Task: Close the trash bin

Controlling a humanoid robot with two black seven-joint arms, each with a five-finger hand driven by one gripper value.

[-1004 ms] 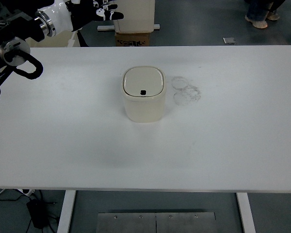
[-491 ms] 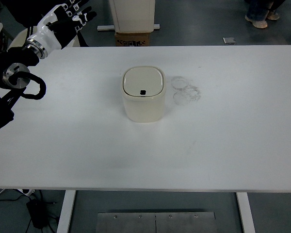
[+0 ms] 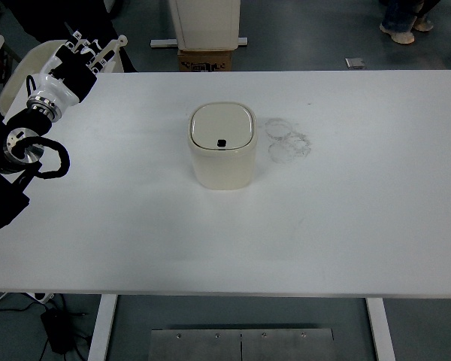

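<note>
A cream trash bin [image 3: 222, 147] with rounded corners stands in the middle of the white table [image 3: 346, 218]. Its lid lies flat and shut, with a small black latch at its front edge. My left hand [image 3: 79, 62] is at the table's far left corner, well to the left of the bin and apart from it. Its fingers are spread and hold nothing. My right arm is out of view.
Faint grey ring marks [image 3: 288, 140] stain the table just right of the bin. A cardboard box [image 3: 207, 60] and a white cabinet [image 3: 205, 21] stand on the floor beyond the far edge. A person's feet [image 3: 401, 25] show at the top right.
My left hand has drawn back to the left and down, from over the far edge towards the table's left corner. The bin has not moved.
</note>
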